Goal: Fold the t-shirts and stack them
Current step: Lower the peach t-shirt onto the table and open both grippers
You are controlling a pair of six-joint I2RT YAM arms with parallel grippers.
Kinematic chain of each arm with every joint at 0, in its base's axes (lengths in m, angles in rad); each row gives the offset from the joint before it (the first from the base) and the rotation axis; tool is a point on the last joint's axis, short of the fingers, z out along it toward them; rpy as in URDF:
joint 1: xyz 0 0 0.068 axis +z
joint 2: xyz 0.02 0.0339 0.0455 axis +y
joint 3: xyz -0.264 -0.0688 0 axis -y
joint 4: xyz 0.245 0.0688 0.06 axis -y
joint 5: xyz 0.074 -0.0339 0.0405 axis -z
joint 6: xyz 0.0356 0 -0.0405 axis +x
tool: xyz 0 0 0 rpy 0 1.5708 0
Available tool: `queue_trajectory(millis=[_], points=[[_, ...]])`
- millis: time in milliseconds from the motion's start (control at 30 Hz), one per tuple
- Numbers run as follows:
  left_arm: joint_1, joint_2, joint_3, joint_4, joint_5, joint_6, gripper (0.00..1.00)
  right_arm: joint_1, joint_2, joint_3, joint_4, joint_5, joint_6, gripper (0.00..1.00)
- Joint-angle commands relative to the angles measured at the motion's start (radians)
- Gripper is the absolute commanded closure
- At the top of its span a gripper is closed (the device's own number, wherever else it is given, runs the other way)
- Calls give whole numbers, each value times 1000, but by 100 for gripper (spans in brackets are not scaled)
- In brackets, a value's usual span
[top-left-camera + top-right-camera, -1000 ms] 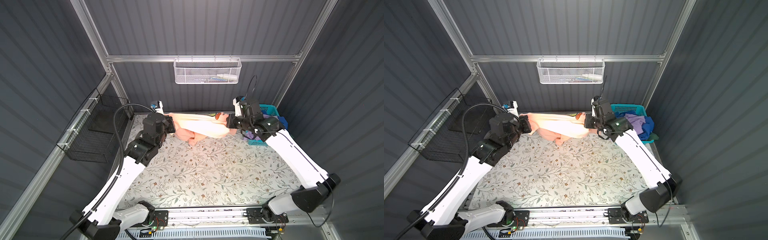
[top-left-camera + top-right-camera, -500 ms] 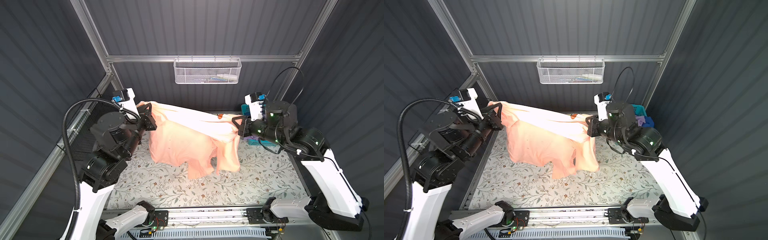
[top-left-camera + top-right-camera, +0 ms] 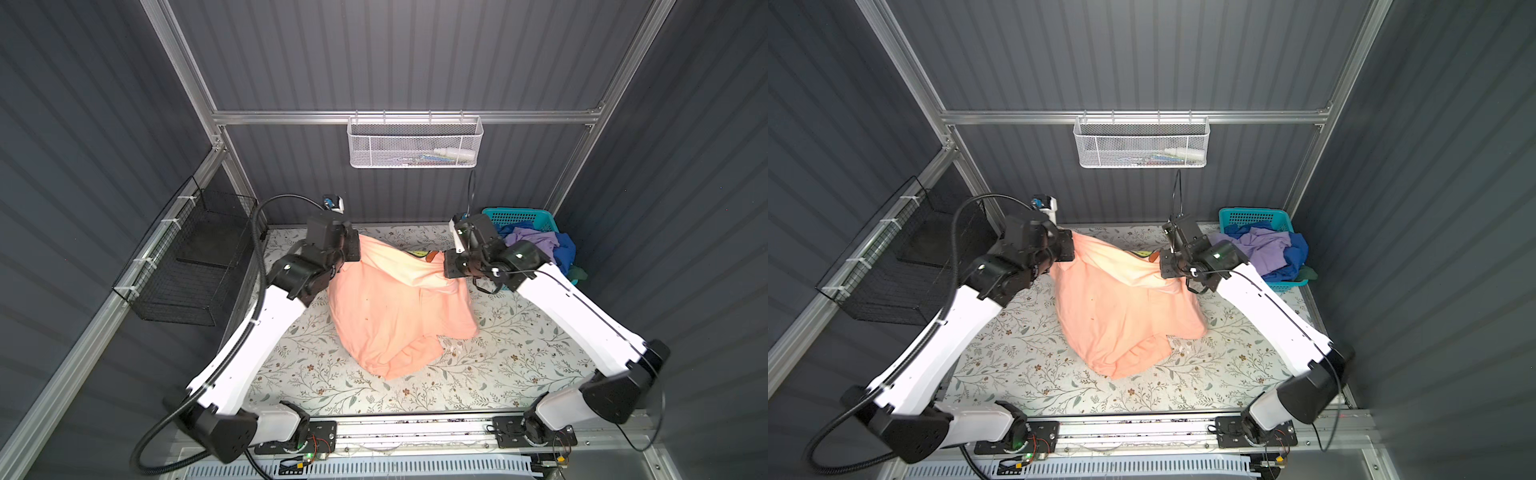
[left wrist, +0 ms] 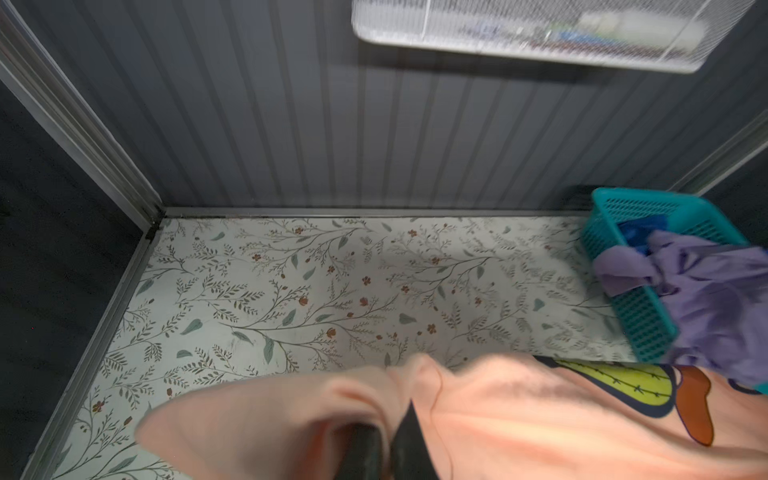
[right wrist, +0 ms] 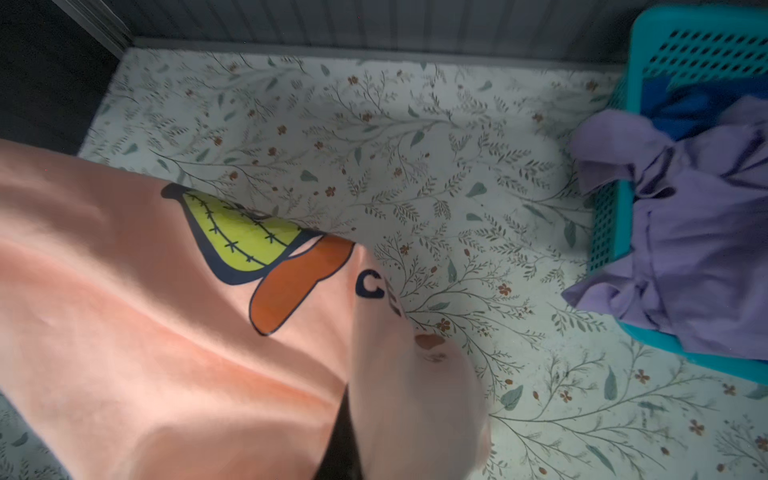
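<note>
The peach-orange t-shirt (image 3: pixel 395 316) (image 3: pixel 1121 316) is stretched between both grippers near the back of the table, its lower part slumped in folds on the floral mat. My left gripper (image 3: pixel 355 249) (image 3: pixel 1071 251) (image 4: pixel 388 432) is shut on one upper edge of the cloth. My right gripper (image 3: pixel 446 266) (image 3: pixel 1162 266) (image 5: pixel 349 415) is shut on the other, by the yellow-green graphic (image 5: pixel 241 241). A lavender t-shirt (image 3: pixel 536 243) (image 3: pixel 1266 249) (image 5: pixel 698 249), a blue one (image 3: pixel 565 249) and a dark green one (image 3: pixel 577 274) lie heaped in the basket.
The teal basket (image 3: pixel 519 216) (image 3: pixel 1254 216) (image 4: pixel 648 316) stands at the back right corner, close behind my right arm. A white mesh basket (image 3: pixel 415 143) hangs on the back wall. A black wire basket (image 3: pixel 195 266) hangs on the left wall. Bare mat (image 3: pixel 519 353) shows in front.
Both arms lifted the peach-orange t-shirt high and spread it in the air, then came back down and forward. Its lower part now rests crumpled on the mat.
</note>
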Motion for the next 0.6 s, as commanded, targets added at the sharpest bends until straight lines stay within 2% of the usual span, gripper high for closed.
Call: queue_trajectory(millis=[0,67,133,167,200,233,267,333,367,433,567], points=[[9,145,41,125,-60,30,100,-73,91,3,69,-113,20,100],[14,276,132,143,-33,59,100,-108,156,25,59,-124,24,100],[15,417,285,124,1,109,100,-141,205,41,50,-131,31,100],[15,472,356,99,12,124,98,-154,221,43,47,-148,36,95],[15,537,446,50,19,140,54,-168,231,40,42,-161,43,77],[14,590,530,-3,14,150,14,-182,232,30,42,-166,51,59],[14,623,583,-43,13,151,2,-189,224,15,46,-166,57,50],[13,620,585,-67,-11,150,0,-197,186,-38,67,-149,69,28],[12,588,528,-33,-21,153,0,-197,164,-64,77,-139,70,23],[12,473,346,59,-44,139,0,-197,120,-114,82,-113,82,19],[13,247,17,158,-71,79,0,-179,29,-221,72,-106,111,19]])
